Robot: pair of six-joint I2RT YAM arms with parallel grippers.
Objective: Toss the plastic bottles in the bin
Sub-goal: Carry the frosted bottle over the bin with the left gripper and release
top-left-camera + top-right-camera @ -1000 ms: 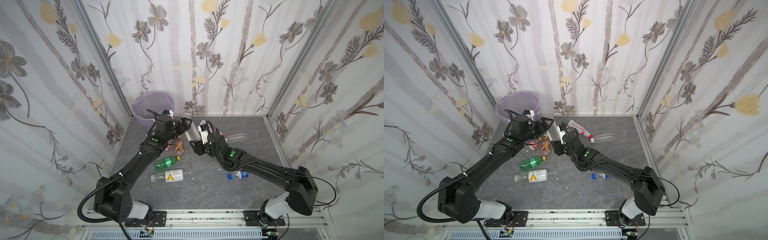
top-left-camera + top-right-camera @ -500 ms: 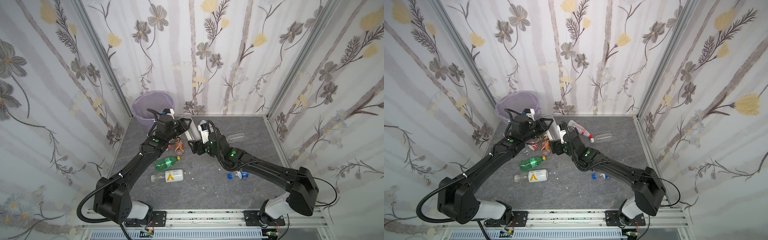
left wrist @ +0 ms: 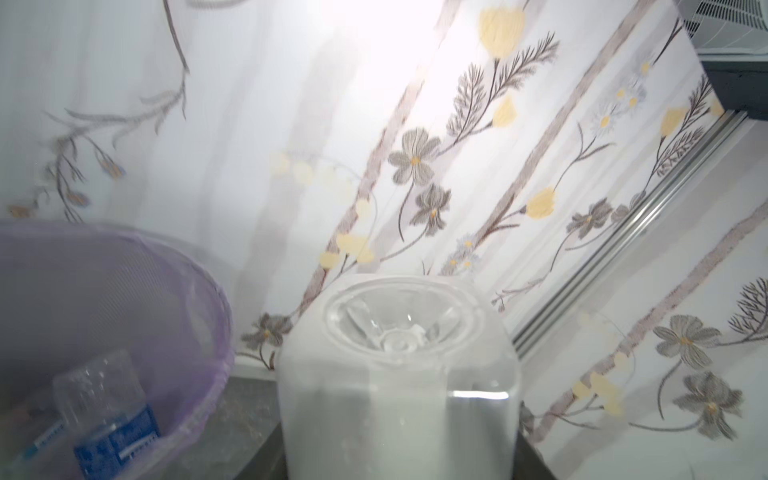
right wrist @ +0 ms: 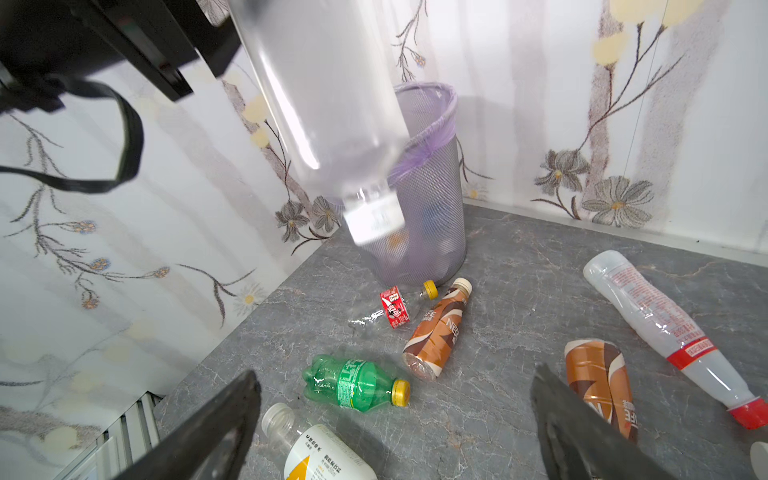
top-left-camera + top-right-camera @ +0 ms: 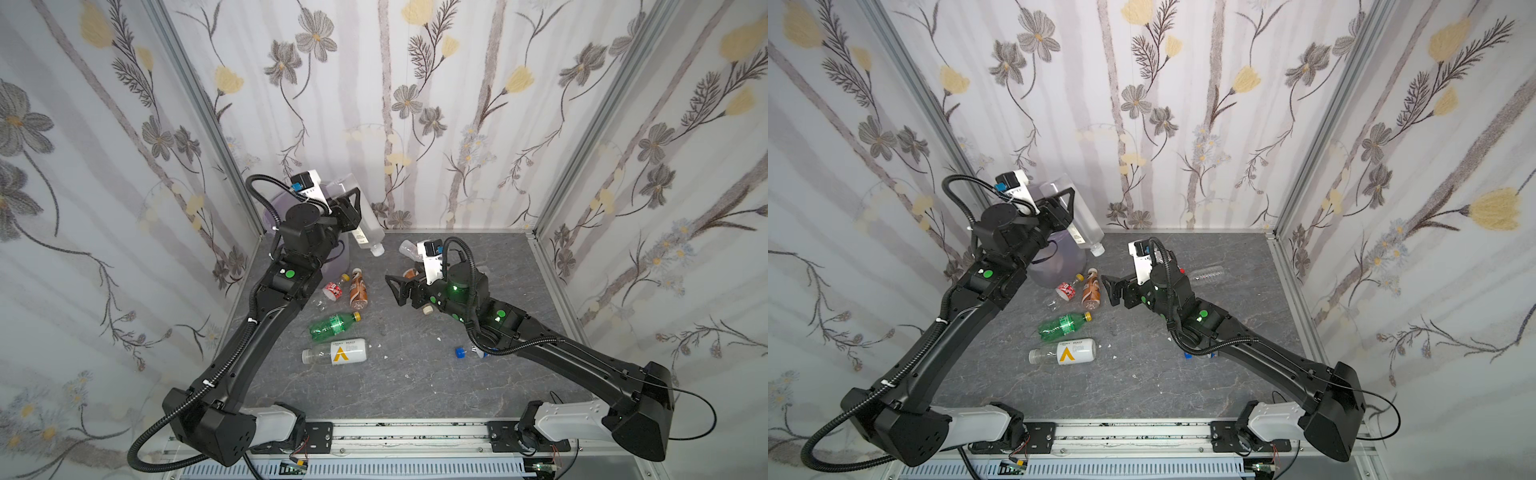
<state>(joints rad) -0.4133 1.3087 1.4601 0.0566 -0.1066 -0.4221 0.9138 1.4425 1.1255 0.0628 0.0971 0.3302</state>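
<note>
My left gripper (image 5: 351, 204) (image 5: 1065, 204) is shut on a frosted bottle (image 5: 362, 218) (image 5: 1079, 218) (image 3: 399, 374) (image 4: 324, 95), held high and tilted cap-down beside the bin (image 5: 341, 258) (image 5: 1059, 259) (image 3: 124, 291) (image 4: 432, 199). A blue-labelled bottle (image 3: 116, 419) lies inside the bin. My right gripper (image 5: 401, 286) (image 5: 1113, 291) (image 4: 395, 432) hangs open and empty over the floor. Below it lie a green bottle (image 5: 332, 324) (image 4: 353, 384), a white-and-yellow one (image 5: 338, 353) (image 4: 324, 453), a brown coffee one (image 5: 357, 289) (image 4: 436, 332) and a crushed red-labelled one (image 5: 332, 289) (image 4: 395, 307).
A second brown bottle (image 4: 598, 382) and a long red-capped bottle (image 4: 656, 324) lie near the right wrist. A clear bottle (image 5: 1208, 274) rests toward the back right, and a blue-capped one (image 5: 465, 352) shows beside the right forearm. Flowered walls close in three sides.
The left gripper closed on the frosted bottle and lifted it up beside the bin. The right gripper opened, let the bottle go and drew back to the right.
</note>
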